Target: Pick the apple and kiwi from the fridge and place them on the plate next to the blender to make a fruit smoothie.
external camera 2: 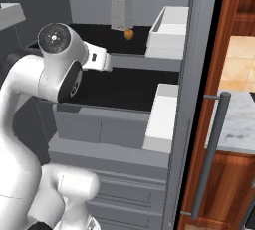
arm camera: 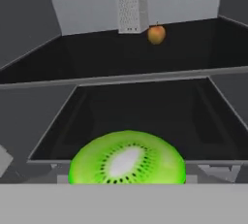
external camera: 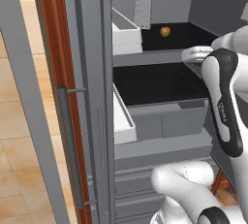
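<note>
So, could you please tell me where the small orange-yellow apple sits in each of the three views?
Left base view: small round orange-yellow apple on the upper black shelf, right of the grey metal grater.
Right base view: apple just below the grater.
Hand view: apple upper centre-right, beside the grater.
Shared landmark: the grater.

The small orange-yellow apple (arm camera: 156, 34) sits on the upper black shelf of the open grey fridge (external camera: 160, 143), near the back wall. The green kiwi (arm camera: 127, 160) shows its pale, seed-ringed face in the gripper, in front of the shelves.
</note>
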